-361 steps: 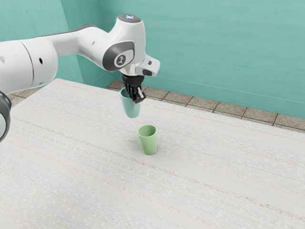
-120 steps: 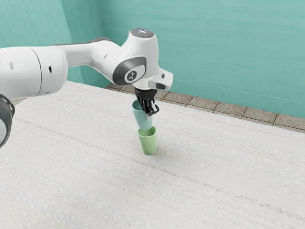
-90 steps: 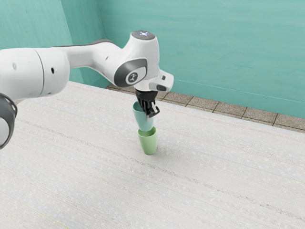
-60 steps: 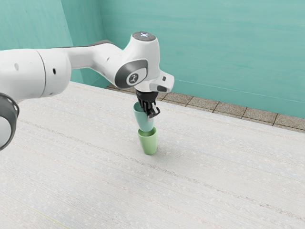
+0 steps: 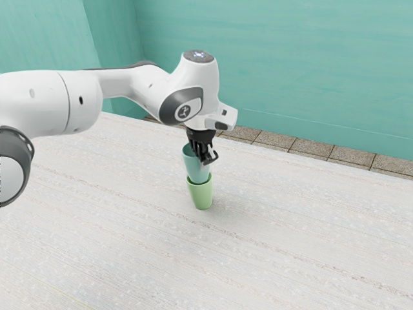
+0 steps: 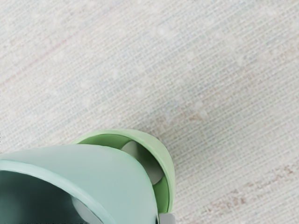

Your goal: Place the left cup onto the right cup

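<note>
A light green cup (image 5: pixel 201 194) stands upright near the middle of the table. A teal cup (image 5: pixel 194 168) is tilted, its base sunk into the green cup's mouth. My gripper (image 5: pixel 205 155) is shut on the teal cup's rim, hanging straight down over both cups. In the wrist view the teal cup (image 6: pixel 79 182) lies large just under my hand, and the green cup (image 6: pixel 156 158) shows behind it as a crescent of rim with its pale inside visible.
The pale woven-textured table (image 5: pixel 290 232) stretches wide on all sides of the cups. A tiled floor strip (image 5: pixel 310 147) and teal wall (image 5: pixel 310 58) lie beyond the table's far edge.
My gripper carried the teal cup from above and to the exterior view's left of the green cup, then lowered it until its base entered the green cup.
</note>
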Available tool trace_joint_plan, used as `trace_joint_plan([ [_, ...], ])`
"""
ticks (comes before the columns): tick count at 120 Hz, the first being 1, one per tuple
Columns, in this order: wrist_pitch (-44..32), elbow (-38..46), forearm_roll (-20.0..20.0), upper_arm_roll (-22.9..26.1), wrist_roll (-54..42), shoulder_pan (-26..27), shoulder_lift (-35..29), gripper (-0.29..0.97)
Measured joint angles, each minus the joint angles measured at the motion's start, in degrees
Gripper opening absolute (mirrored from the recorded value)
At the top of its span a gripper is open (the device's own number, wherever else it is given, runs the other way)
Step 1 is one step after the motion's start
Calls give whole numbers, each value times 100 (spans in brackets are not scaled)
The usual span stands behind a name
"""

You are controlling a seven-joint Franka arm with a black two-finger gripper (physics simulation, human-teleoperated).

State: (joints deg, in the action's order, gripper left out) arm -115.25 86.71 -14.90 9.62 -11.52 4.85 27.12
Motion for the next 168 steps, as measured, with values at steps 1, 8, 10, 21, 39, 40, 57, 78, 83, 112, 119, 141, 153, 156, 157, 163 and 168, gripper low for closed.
trace_joint_plan([
  [1,0,-4,0,1,0,-1,5,-8],
  [8,0,-21,-3,3,0,-6,35,-7],
  [10,0,-23,-4,2,0,-9,42,-8],
  [21,0,-38,-5,0,-2,-24,87,-7],
  [39,0,-79,-2,-1,-7,-41,152,-8],
  [40,0,-80,-2,-2,-7,-41,154,-8],
  [57,1,-128,-1,-2,-13,-53,217,-8],
  [78,1,-151,3,2,-19,-54,295,-8],
  [83,1,-152,4,1,-20,-54,306,-8],
  [112,-22,-152,21,3,-26,-54,351,-7],
  [119,-55,-153,28,3,-27,-54,353,-5],
  [141,-114,-153,26,5,-32,-47,351,0],
  [153,-127,-174,20,5,-33,-38,346,5],
  [156,-126,-186,19,5,-33,-38,345,7],
  [157,-126,-189,18,5,-33,-38,344,8],
  [163,-123,-199,17,5,-33,-37,338,11],
  [168,-117,-202,16,5,-32,-33,326,14],
])
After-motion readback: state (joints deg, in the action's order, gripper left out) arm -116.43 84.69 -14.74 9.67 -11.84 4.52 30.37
